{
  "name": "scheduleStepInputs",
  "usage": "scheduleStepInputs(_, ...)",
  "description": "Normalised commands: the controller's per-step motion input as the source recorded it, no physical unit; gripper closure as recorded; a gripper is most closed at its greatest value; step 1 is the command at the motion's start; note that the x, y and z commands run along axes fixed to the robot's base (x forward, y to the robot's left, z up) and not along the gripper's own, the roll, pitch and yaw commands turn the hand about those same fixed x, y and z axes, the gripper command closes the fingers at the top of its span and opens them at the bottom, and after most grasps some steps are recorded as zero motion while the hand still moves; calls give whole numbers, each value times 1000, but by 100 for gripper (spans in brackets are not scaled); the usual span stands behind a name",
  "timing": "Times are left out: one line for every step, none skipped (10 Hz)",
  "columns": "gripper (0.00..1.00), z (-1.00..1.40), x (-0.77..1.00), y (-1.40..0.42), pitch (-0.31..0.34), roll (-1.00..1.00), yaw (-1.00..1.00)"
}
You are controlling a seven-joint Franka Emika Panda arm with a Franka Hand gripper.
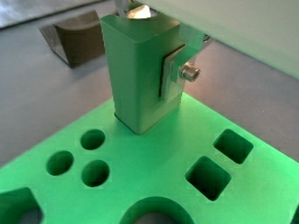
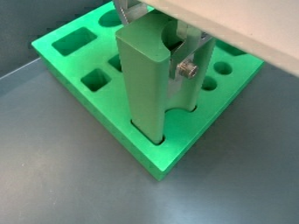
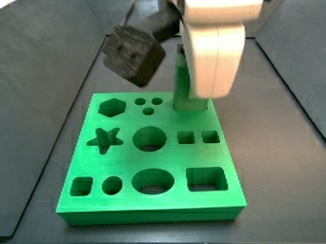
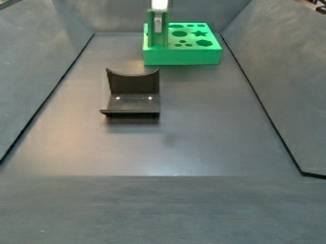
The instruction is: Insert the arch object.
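The gripper (image 2: 160, 63), above the board's (image 2: 146, 159) corner, is being cut off by the edge; the green piece (image 2: 145, 87) is hiding one finger.

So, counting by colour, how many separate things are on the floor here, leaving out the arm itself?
Green: 2, the board and the tall block standing in it near a corner, gripped by the tool.
Dark: 1, the fixture on the floor, apart from the board.
Total: 3
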Motion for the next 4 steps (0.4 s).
scheduleStepInputs(100, -837, 137, -83, 0, -26, 0)
scheduleStepInputs(100, -960, 129, 0, 0, 0, 0)
scheduleStepInputs(100, -146, 174, 134, 44, -210, -11)
scheduleStepInputs(100, 0, 0, 0, 0, 0, 0)
